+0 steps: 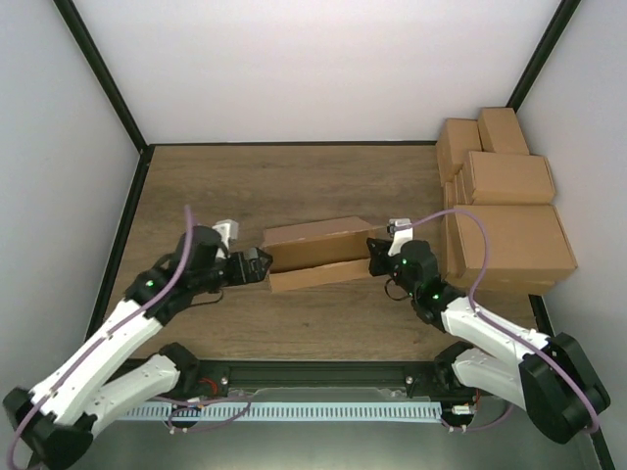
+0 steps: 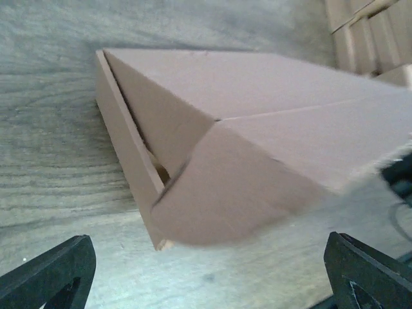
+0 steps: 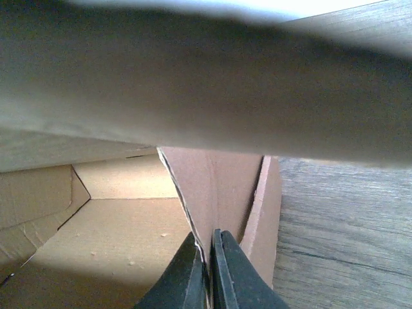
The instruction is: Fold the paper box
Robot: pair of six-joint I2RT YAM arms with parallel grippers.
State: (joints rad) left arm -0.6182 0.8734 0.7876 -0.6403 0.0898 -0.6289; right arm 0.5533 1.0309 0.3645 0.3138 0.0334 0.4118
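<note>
The paper box (image 1: pixel 313 253) is a brown cardboard carton lying in the middle of the table, its lid part-way down over the tray. My left gripper (image 1: pixel 263 264) is at the box's left end. In the left wrist view that gripper (image 2: pixel 206 280) is open, its black fingers (image 2: pixel 51 273) wide apart, with the box's corner (image 2: pixel 257 141) just ahead and nothing between them. My right gripper (image 1: pixel 377 257) is at the box's right end. In the right wrist view this gripper (image 3: pixel 209 257) is shut on the box's upright side flap (image 3: pixel 219 187), under the blurred lid (image 3: pixel 206 84).
A stack of finished brown cartons (image 1: pixel 505 211) fills the back right of the table, close behind my right arm. White walls with black posts enclose the wooden table (image 1: pixel 294 181) on three sides.
</note>
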